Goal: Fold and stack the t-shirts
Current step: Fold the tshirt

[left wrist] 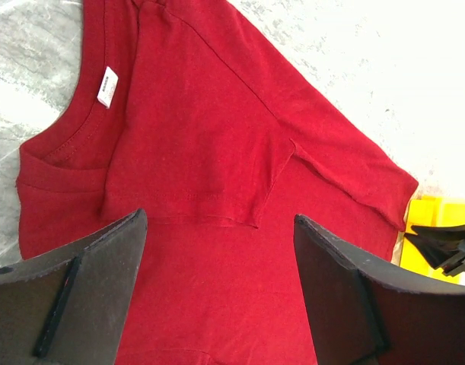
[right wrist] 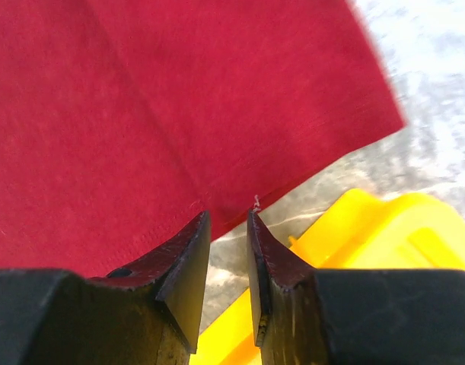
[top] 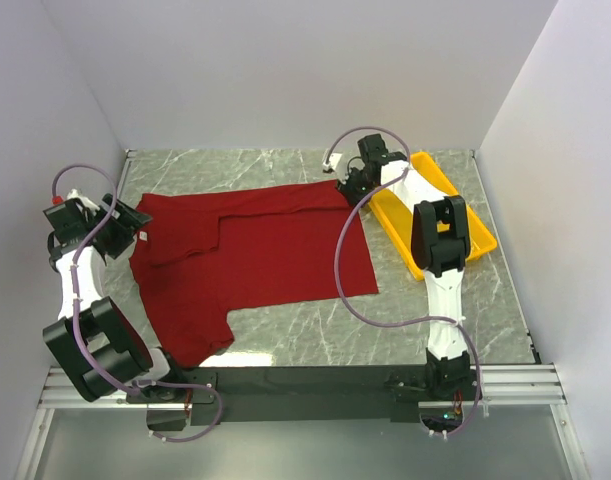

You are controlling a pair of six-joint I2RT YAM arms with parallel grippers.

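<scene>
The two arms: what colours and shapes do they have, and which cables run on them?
Both the left arm and the right arm have white links and bulky black joint housings. A pale purple cable loops loosely along each one. The left gripper and right gripper carry black, wedge-shaped fingers with a matt surface.
</scene>
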